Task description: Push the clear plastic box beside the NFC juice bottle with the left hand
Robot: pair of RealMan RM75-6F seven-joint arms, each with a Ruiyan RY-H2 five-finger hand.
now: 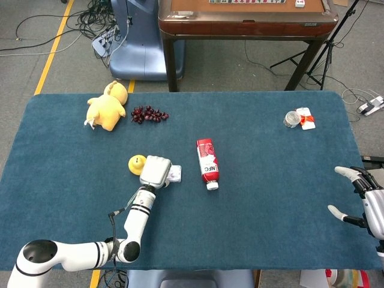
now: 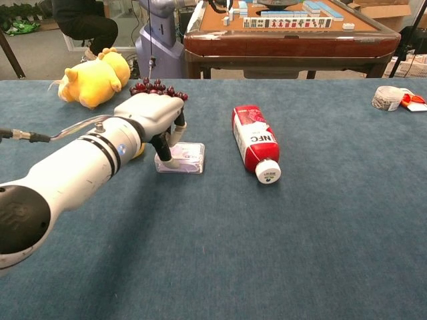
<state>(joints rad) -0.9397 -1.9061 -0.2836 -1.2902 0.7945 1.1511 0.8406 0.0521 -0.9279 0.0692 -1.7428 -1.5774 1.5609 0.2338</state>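
Two things matter most: the clear plastic box and the NFC juice bottle, which lies on its side on the blue table with its white cap toward the robot. The box sits near the bottle on its left, a strip of bare cloth between them, so the push appears underway but unfinished. The left hand rests over the box's far-from-bottle edge, fingers curled down against it and holding nothing. The next move likely calls for a steady sideways slide toward the bottle, low and level so the box neither tips nor knocks the bottle rolling. Well off from the bottle, the right hand hangs at the table's edge, fingers apart and empty.
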